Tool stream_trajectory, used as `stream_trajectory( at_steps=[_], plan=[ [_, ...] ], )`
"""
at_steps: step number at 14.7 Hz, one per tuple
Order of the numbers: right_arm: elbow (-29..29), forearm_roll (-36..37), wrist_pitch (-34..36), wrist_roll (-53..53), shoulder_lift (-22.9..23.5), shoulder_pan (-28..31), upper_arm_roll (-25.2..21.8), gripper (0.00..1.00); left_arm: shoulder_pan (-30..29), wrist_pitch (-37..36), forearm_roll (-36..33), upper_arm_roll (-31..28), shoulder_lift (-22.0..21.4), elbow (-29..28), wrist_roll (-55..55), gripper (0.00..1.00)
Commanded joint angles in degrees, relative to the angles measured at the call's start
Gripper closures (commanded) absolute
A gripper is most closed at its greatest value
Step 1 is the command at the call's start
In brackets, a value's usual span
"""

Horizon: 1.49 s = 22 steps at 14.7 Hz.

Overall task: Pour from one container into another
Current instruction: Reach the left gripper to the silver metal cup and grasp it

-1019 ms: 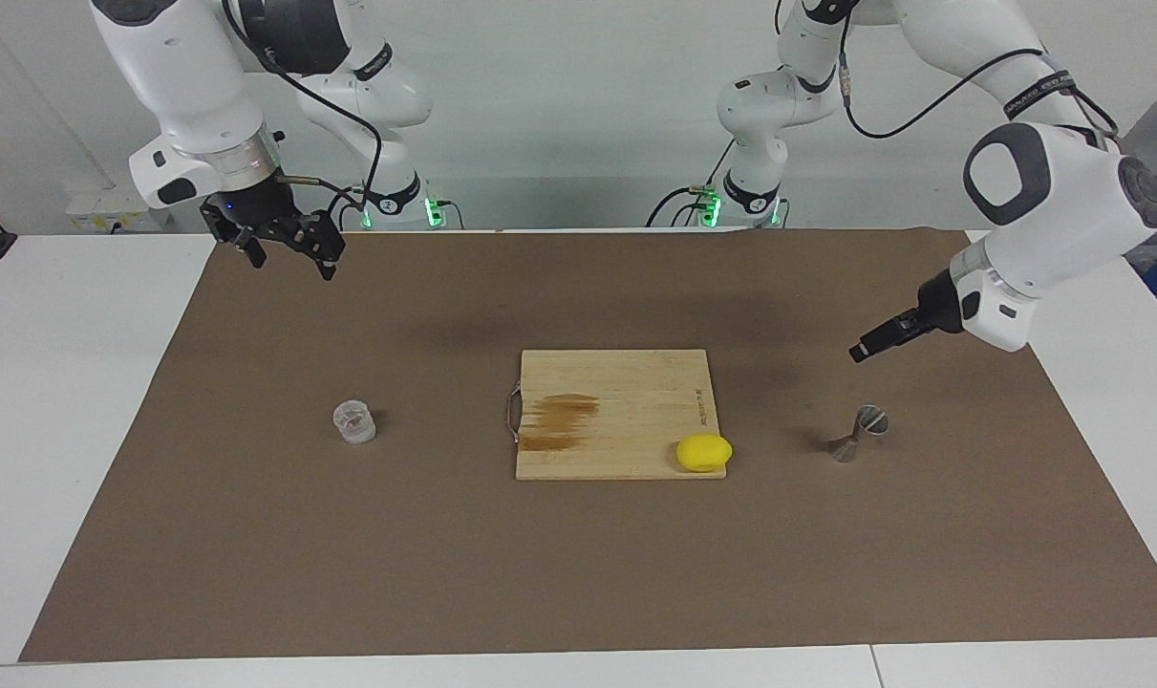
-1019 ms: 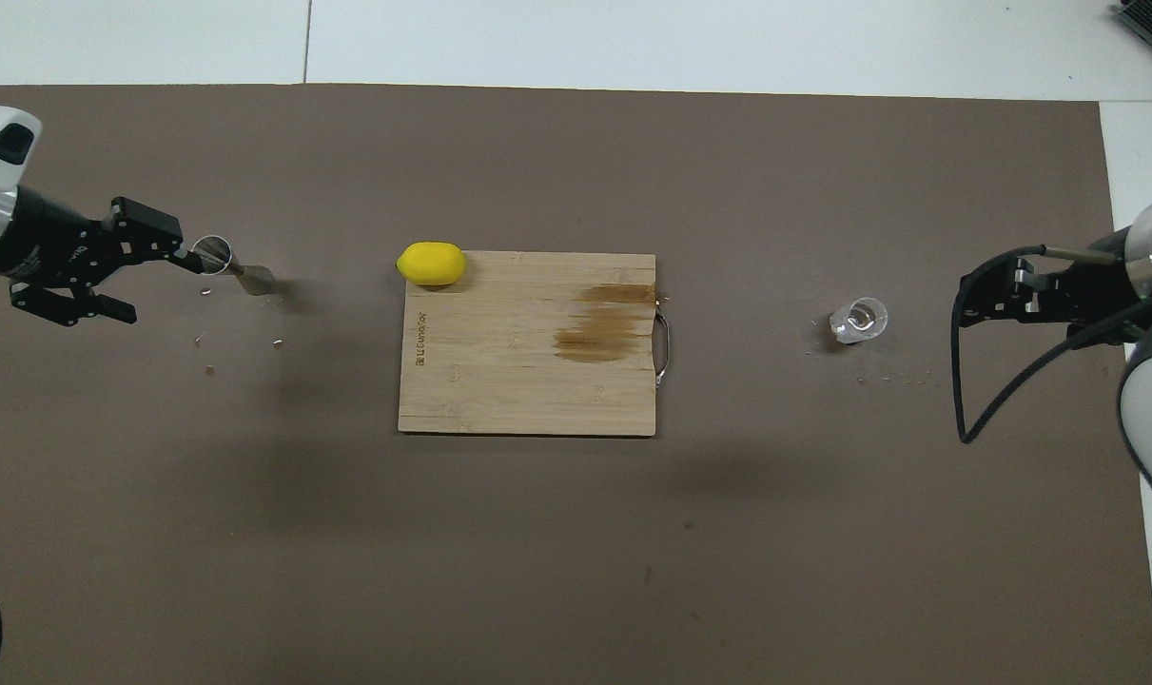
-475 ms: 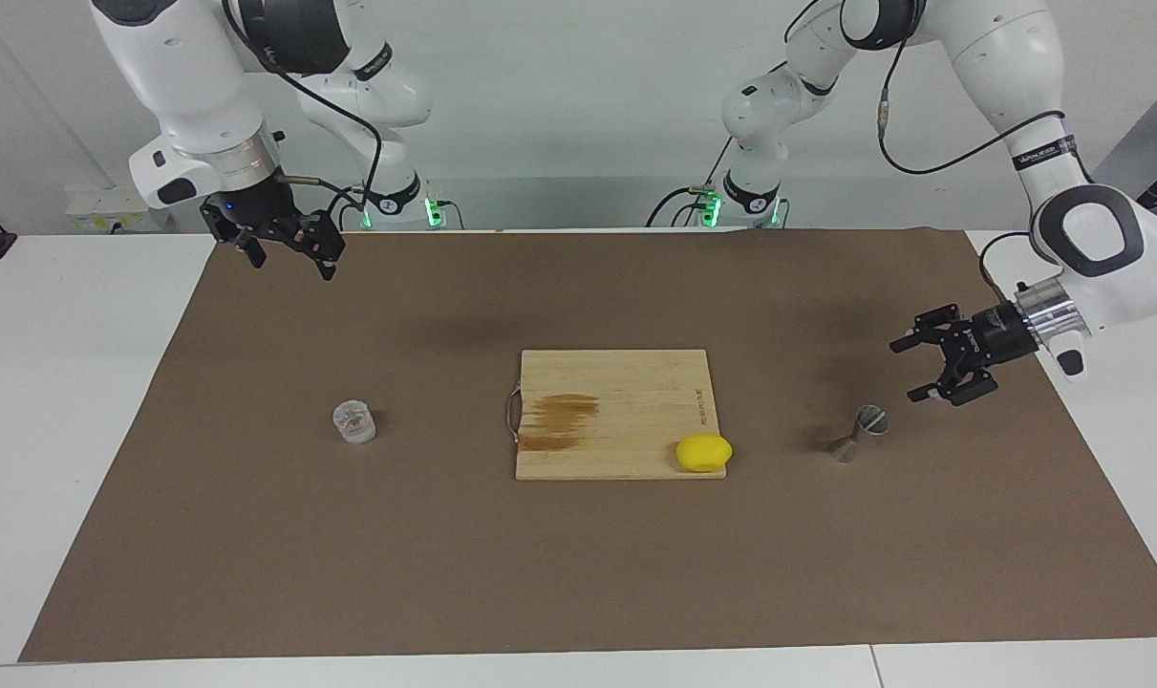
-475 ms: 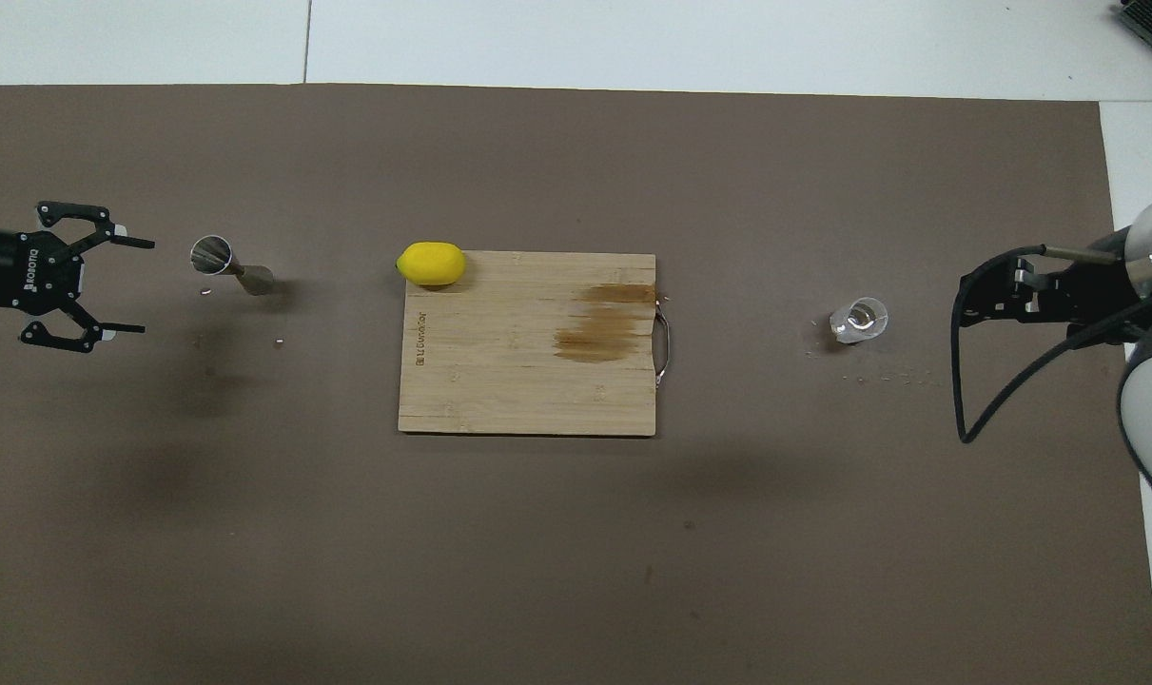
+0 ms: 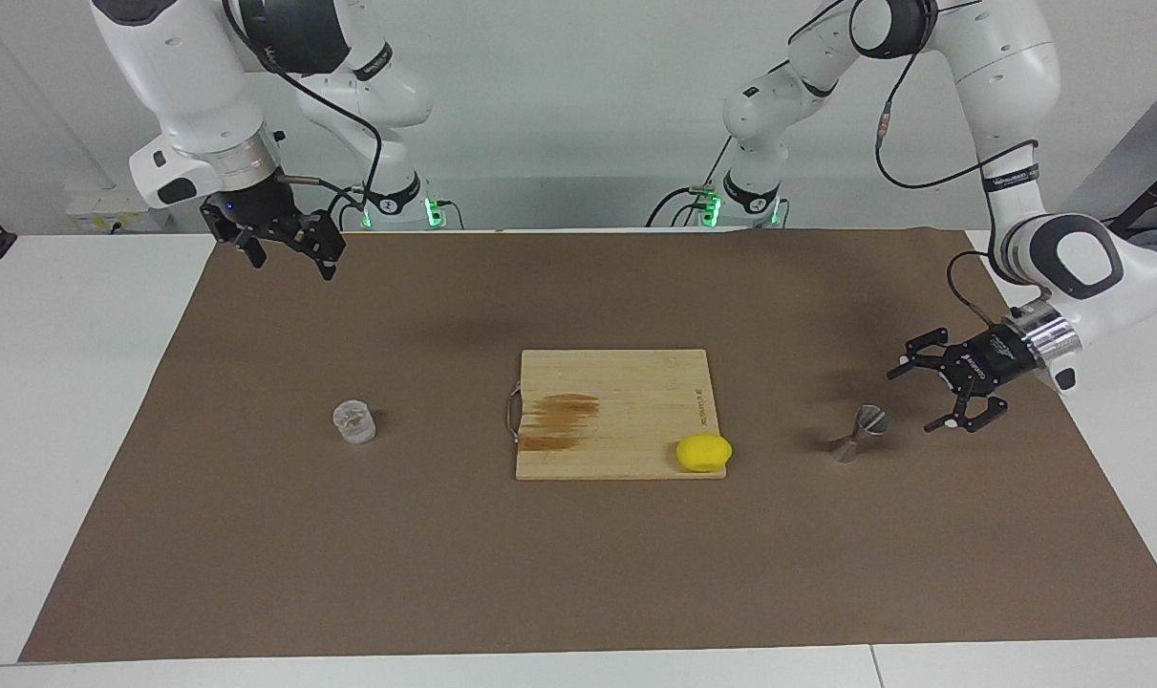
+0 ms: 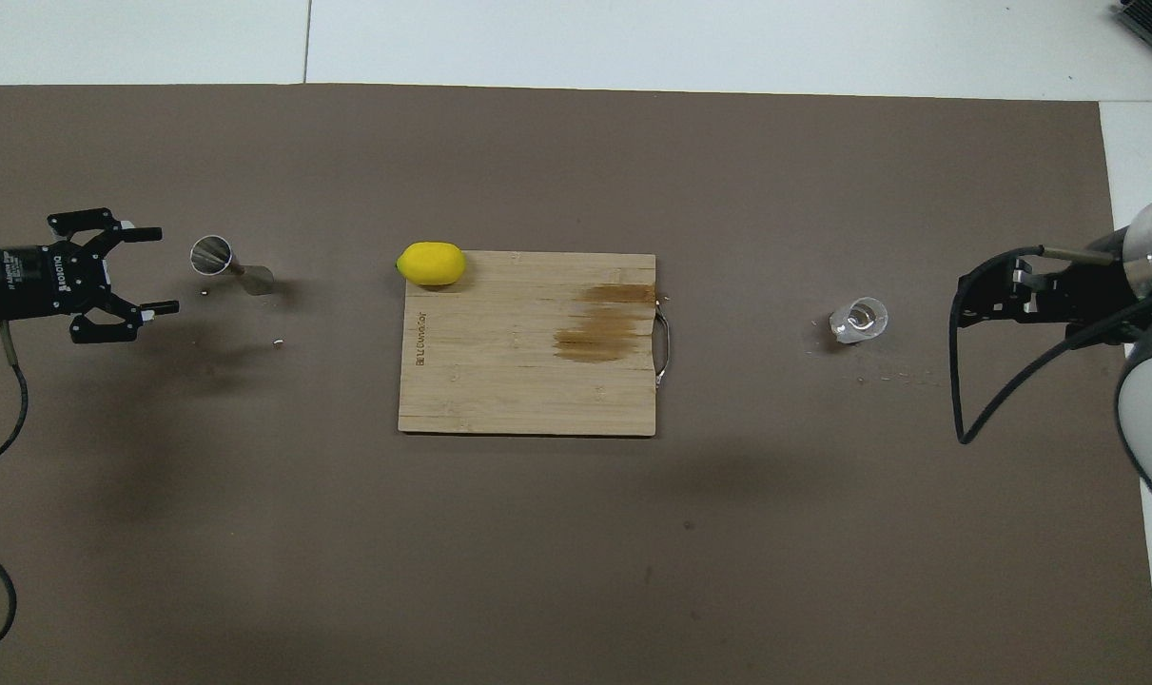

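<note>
The clear cup point(image 5: 353, 421) point(image 6: 859, 320) stands on the brown mat toward the right arm's end of the table. The steel jigger point(image 5: 860, 432) point(image 6: 224, 264) stands on the mat toward the left arm's end. My left gripper point(image 5: 914, 399) point(image 6: 162, 270) hangs low beside the jigger, a short gap away. It is open, points at the jigger and holds nothing. My right gripper point(image 5: 291, 266) point(image 6: 962, 300) waits raised over the mat's edge at the right arm's end, open and holding nothing, well apart from the cup.
A wooden cutting board point(image 5: 616, 382) point(image 6: 528, 381) with a brown stain lies mid-mat between cup and jigger. A yellow lemon point(image 5: 703, 452) point(image 6: 431, 264) sits on the board corner nearest the jigger. Small drops of liquid dot the mat near both containers.
My left arm swung out toward its end of the table and its gripper came down and turned, now level beside the jigger. The right arm, cup and jigger have not moved.
</note>
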State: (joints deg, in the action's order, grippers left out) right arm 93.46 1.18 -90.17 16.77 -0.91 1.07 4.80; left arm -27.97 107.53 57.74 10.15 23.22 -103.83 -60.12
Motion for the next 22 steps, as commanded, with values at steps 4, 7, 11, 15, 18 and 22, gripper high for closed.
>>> stream_trajectory(
  at_steps=[4, 7, 11, 15, 18, 22],
  plan=[
    [1.6, -0.3, -0.3, -0.9, -1.5, 0.2, 0.4, 0.0, 2.1, 5.8, 7.3, 0.6, -3.0, -5.8, -1.6, 0.0],
    [1.6, -0.3, -0.2, -1.1, -1.5, 0.2, 0.4, 0.0, 2.9, 7.3, 8.4, 0.7, -2.8, -5.6, -1.4, 0.0],
    [1.6, -0.3, -0.2, -0.9, -1.5, 0.2, 0.4, 0.0, 4.1, 8.4, 8.3, 0.7, -2.6, -5.5, -1.3, 0.0],
    [1.6, -0.3, -0.3, -0.7, -1.5, 0.3, 0.4, 0.0, 4.8, 8.3, 8.3, 0.7, -2.6, -5.4, -0.5, 0.05],
    [1.6, -0.3, -0.3, -0.9, -1.5, 0.3, 0.4, 0.0, 4.6, 8.0, 8.3, 0.7, -2.7, -5.4, -0.6, 0.07],
    [1.6, -0.3, -0.3, -0.8, -1.5, 0.3, 0.4, 0.0, 4.1, 7.7, 7.9, 0.7, -2.7, -5.4, -0.6, 0.07]
  ],
)
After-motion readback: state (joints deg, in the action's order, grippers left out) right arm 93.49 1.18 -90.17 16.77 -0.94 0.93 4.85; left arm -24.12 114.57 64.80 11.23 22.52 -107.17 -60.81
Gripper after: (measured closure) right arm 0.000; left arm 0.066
